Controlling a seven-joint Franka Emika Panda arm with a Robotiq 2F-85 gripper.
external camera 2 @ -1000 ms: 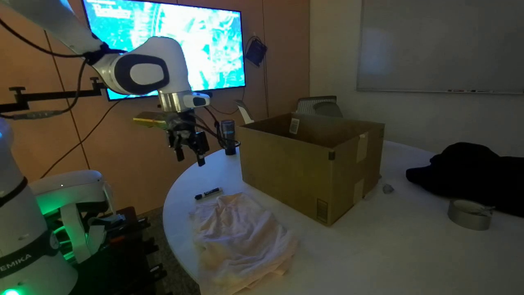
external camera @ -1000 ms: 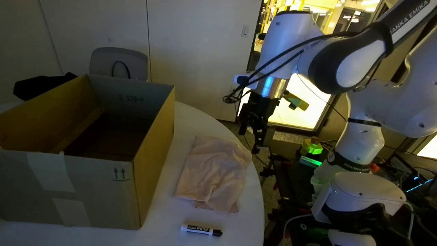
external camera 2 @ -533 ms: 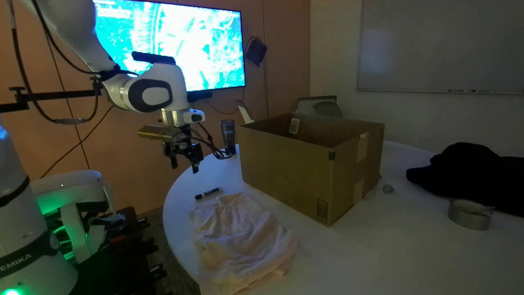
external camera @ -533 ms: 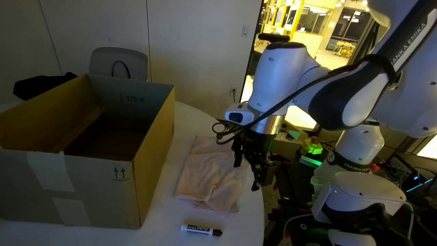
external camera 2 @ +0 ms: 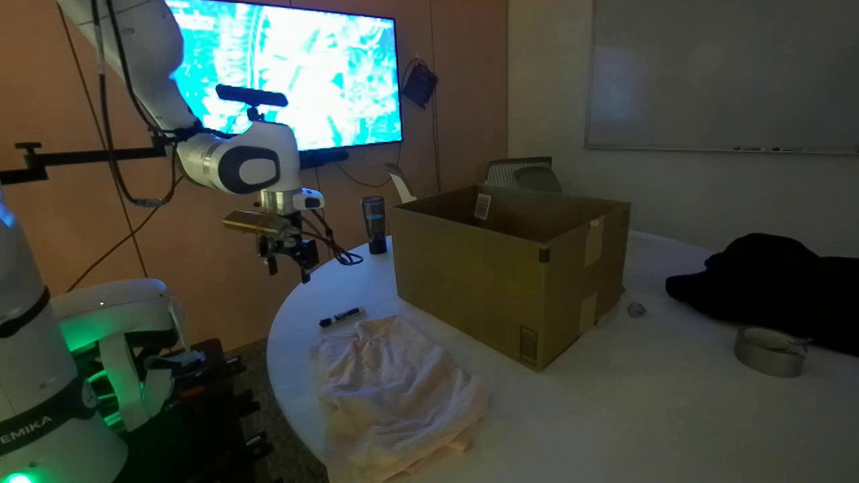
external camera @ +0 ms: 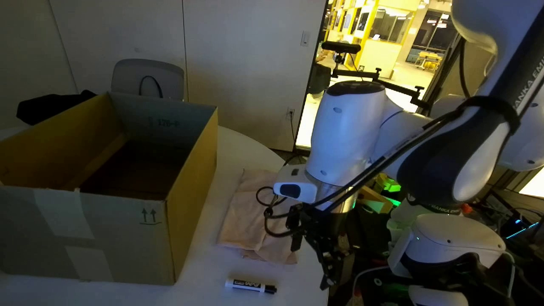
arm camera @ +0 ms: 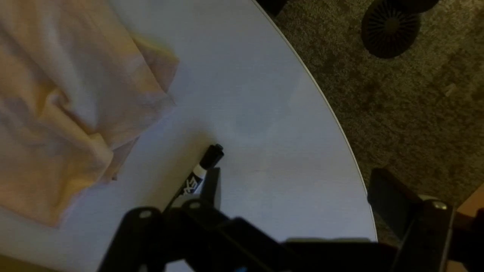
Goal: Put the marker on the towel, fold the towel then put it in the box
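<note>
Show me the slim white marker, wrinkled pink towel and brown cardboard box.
Slim white marker (external camera: 249, 285): in an exterior view, dark label.
Wrinkled pink towel (arm camera: 79, 98): wrist view, upper surface.
Brown cardboard box (external camera 2: 493, 282): in an exterior view, outer wall.

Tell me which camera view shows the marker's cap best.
The wrist view: the cap appears largest there, though the gripper hides the opposite end of the marker. Both exterior views show the cap too, only smaller, but with the whole marker in sight.
</note>
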